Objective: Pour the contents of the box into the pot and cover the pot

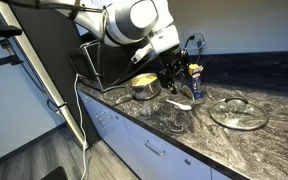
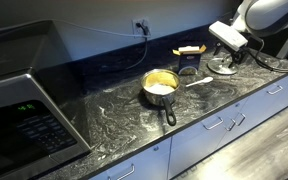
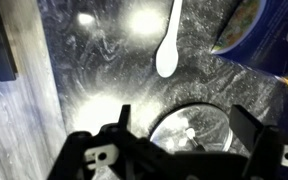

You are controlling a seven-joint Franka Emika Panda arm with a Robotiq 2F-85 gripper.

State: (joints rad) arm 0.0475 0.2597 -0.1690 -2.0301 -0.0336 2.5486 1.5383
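Pot (image 2: 161, 88) stands mid-counter (image 2: 104, 125) with its dark handle pointing toward the front edge. A yellow mass of contents (image 2: 160, 80) already lies inside, so apparently only the covering remains. The box (image 2: 189, 62) stands upright behind the pot, near the back edge, and a white spoon (image 2: 196, 82) lies in front of it. The gripper (image 2: 236, 55) hangs near the spoon, short of the glass lid (image 2: 222, 67) farther along the counter, its fingers spread wide and holding nothing.

The lid is flat and smooth, so a grasp off its knob could slip or tip it. Carried across, it could clip the box or the spoon, or settle askew on the rim.

In the wrist view the lid (image 3: 189, 128) is half hidden by the gripper body, the box is cut off at the corner, and the pot is out of view. Whether the box is empty cannot be told.
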